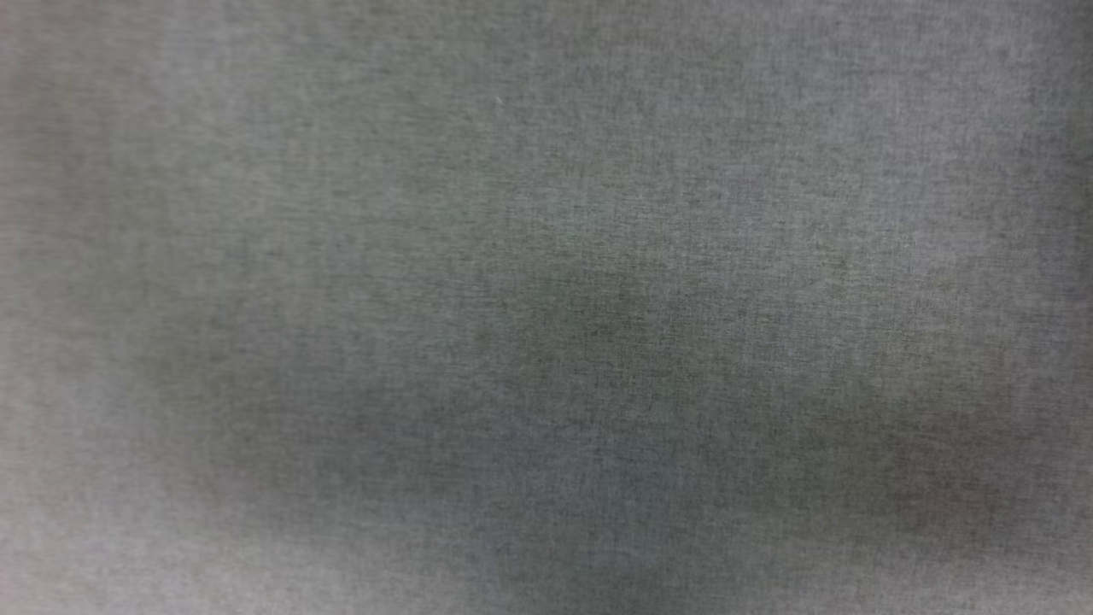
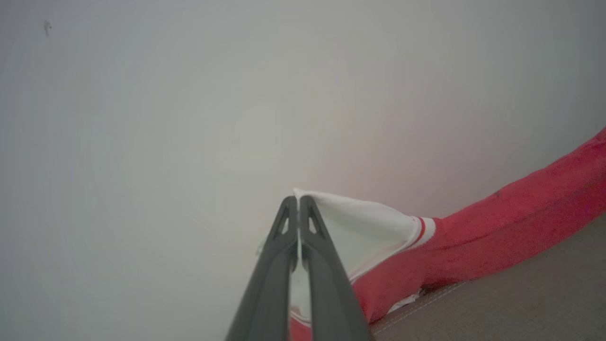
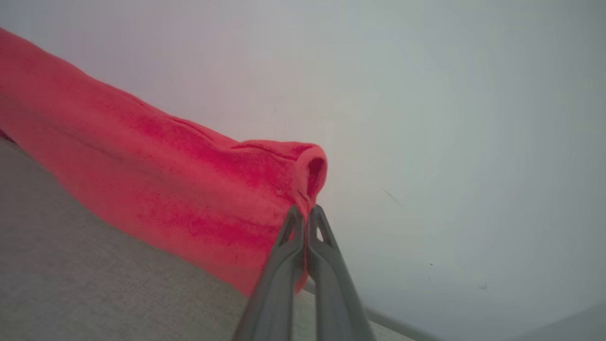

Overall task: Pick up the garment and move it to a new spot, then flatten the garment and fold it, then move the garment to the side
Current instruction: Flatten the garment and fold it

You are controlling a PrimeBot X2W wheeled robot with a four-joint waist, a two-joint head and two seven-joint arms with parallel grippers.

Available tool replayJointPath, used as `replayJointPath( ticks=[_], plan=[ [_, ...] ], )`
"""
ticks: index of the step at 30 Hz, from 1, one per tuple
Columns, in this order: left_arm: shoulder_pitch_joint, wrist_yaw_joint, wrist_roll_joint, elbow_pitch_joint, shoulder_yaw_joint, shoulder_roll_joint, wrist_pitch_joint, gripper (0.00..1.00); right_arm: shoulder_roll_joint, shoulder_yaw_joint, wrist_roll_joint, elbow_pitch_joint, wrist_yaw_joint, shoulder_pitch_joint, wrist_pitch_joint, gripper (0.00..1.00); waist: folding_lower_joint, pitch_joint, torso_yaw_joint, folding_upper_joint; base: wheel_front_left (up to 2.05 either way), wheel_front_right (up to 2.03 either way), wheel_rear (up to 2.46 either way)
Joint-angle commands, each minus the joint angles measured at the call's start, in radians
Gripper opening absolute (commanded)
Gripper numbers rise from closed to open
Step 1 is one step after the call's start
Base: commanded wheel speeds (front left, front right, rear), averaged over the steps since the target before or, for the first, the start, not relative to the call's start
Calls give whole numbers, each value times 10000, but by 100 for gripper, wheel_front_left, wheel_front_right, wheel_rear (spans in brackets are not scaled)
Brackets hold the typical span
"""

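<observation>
Between the two grippers the garment (image 2: 497, 227) stretches as a long band over the grey woven surface (image 1: 546, 256), its long axis running from one pinch to the other. The left gripper (image 2: 298, 200) is clamped on a corner of the smooth white sleeve, beside its red-and-white striped trim, with the red body trailing to that view's right. The right gripper (image 3: 307, 209) is clenched on a rolled, fuzzy red edge, and the cloth slopes away to that view's upper left.
</observation>
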Motion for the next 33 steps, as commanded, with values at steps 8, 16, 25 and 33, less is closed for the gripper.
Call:
replayJointPath(
  ticks=[8,16,25,33],
  plan=[
    [1885,-69,-2082,-627,-1856,403,1807,0,180,1311,1828,428,-19,1381,566,0,0,-1462,34,-1,0,0,0],
    [3921,-73,-3908,-2441,-3419,1857,3500,0,-577,3190,4537,-1254,-19,3748,2190,0,0,-2960,-137,-1,0,0,0],
    [6591,666,-5001,-4965,-4194,3364,4538,0,-2612,4157,7088,-3983,-19,6767,3974,0,0,-4408,-330,-1,0,0,0],
    [9287,2898,-5929,-8877,-4557,5125,4851,0,-3676,3763,8258,-5616,-19,9269,5648,0,0,-5174,-439,-1,0,0,0]
  ],
)
